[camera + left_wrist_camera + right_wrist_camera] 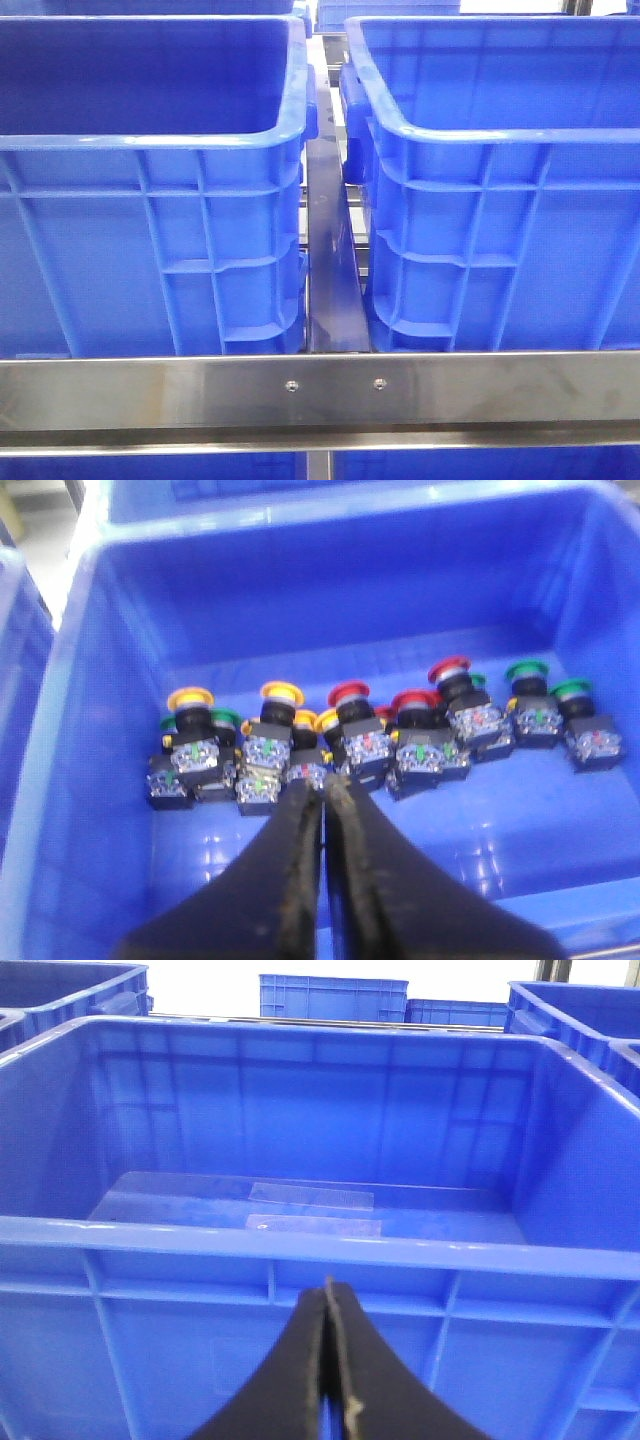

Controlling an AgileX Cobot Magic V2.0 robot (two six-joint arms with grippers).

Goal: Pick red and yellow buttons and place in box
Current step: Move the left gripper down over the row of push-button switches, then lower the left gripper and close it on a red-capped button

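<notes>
In the left wrist view a row of push buttons lies on the floor of a blue bin point(110, 810): yellow-capped ones point(281, 693), red-capped ones point(349, 693) and green-capped ones point(526, 670). My left gripper point(325, 788) is shut and empty, its tips just short of the row near a yellow and a red button. My right gripper point(327, 1290) is shut and empty, outside the near wall of an empty blue box point(300, 1245) with clear tape on its floor. Neither gripper shows in the front view.
The front view shows two tall blue bins, left point(150, 140) and right point(480, 130), with a narrow gap and a metal strut point(330, 270) between them, and a steel rail point(320, 385) across the front. More blue bins point(335, 995) stand behind.
</notes>
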